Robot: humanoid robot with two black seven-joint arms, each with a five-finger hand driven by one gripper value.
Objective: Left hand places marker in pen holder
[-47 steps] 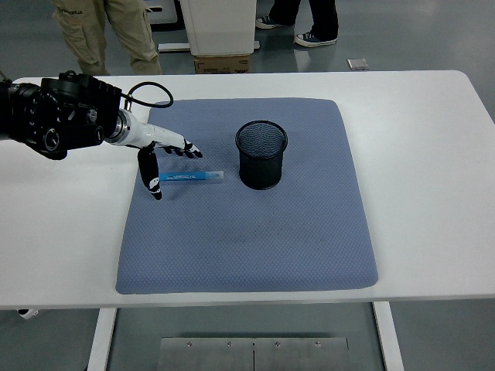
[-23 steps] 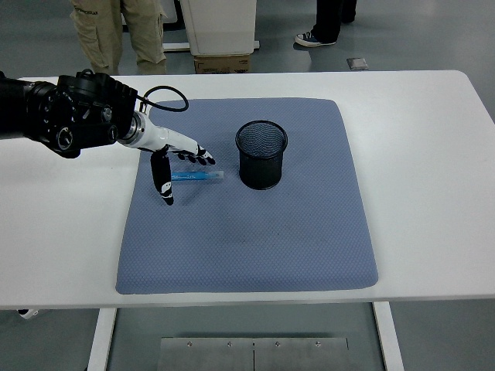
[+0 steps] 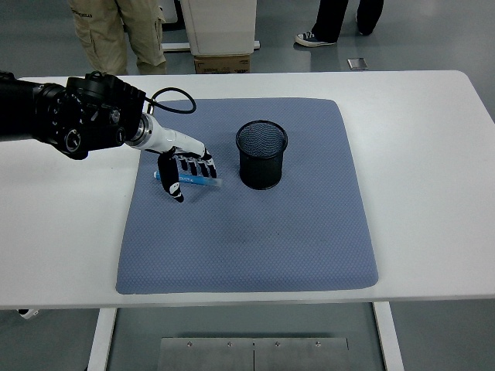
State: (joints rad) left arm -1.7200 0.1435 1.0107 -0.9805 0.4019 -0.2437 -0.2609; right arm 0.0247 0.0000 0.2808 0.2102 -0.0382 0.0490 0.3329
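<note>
Over the left part of the blue mat (image 3: 247,232), the left hand (image 3: 184,166) is poised directly above the marker (image 3: 193,180), fingers (image 3: 175,185) pointing down and loosely spread on either side of the barrel; no closed pinch is visible, and the marker lies flat on the fabric, so I judge the grasp not yet made. Marker: pale blue, lengthwise roughly left to right, its right end toward the black mesh pen holder (image 3: 261,154), which stands upright near but apart from it. Right arm not in view. Risks, as judged: the round barrel may roll or skid on the soft mat if one finger lands first, leaving a pinch on one end only; an off-centre hold would let it droop and strike the holder's rim instead of dropping in. The holder looks light, so a bump from the hand could tip it. Legs of people stand beyond the white table (image 3: 433,154).
</note>
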